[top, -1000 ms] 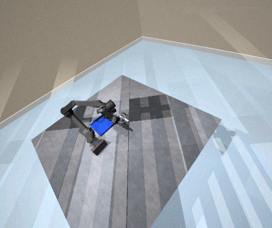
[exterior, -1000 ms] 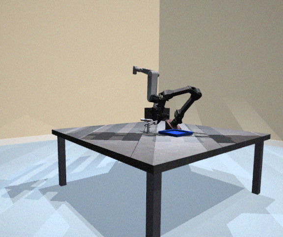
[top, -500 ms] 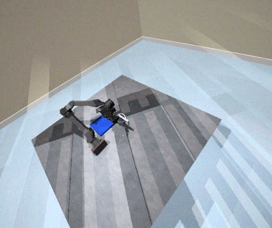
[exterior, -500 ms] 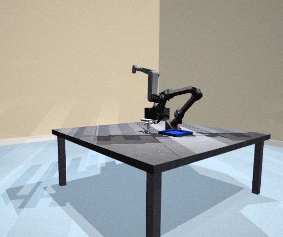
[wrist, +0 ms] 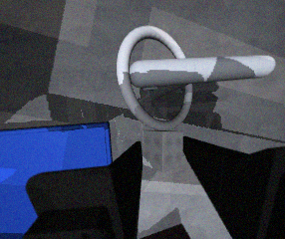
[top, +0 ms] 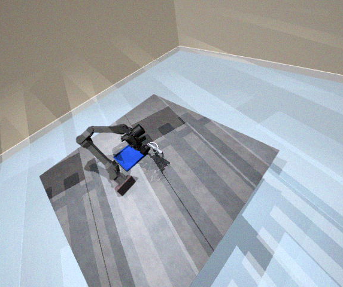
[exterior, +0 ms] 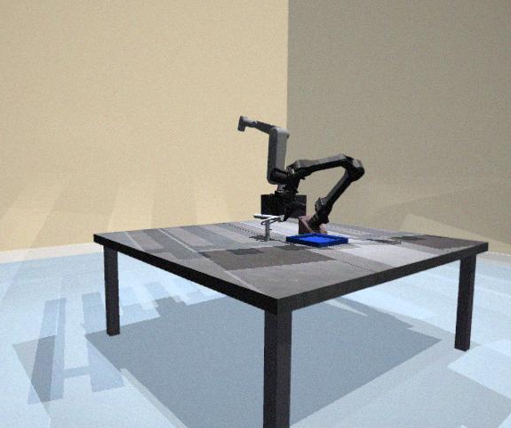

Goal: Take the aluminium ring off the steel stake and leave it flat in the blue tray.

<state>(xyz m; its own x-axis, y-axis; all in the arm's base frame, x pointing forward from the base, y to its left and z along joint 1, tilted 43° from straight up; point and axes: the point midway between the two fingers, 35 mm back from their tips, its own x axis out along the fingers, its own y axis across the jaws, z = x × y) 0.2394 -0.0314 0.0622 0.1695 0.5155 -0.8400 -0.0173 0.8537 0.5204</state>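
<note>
The pale ring (top: 153, 143) (exterior: 262, 223) (wrist: 123, 65) is raised well above the table and tilted, at about the height of the stake's cross-bar. In the wrist view the bar of the steel stake (top: 156, 149) (exterior: 267, 232) (wrist: 182, 72) crosses over the ring's right side, and its left end shows inside the ring's outline. My gripper (top: 146, 150) (exterior: 284, 218) (wrist: 160, 143) is shut on the ring's tab (wrist: 162, 151). The blue tray (top: 128, 158) (exterior: 317, 240) (wrist: 83, 149) lies beside the stake, empty. The stake's foot is hidden in the wrist view.
The arm's reddish base (top: 124, 186) (exterior: 308, 226) stands on the table (top: 177, 216) (exterior: 264, 271), close to the tray. The forearm arches above the tray's side. A grey jointed structure (exterior: 277, 152) rises behind in the exterior view.
</note>
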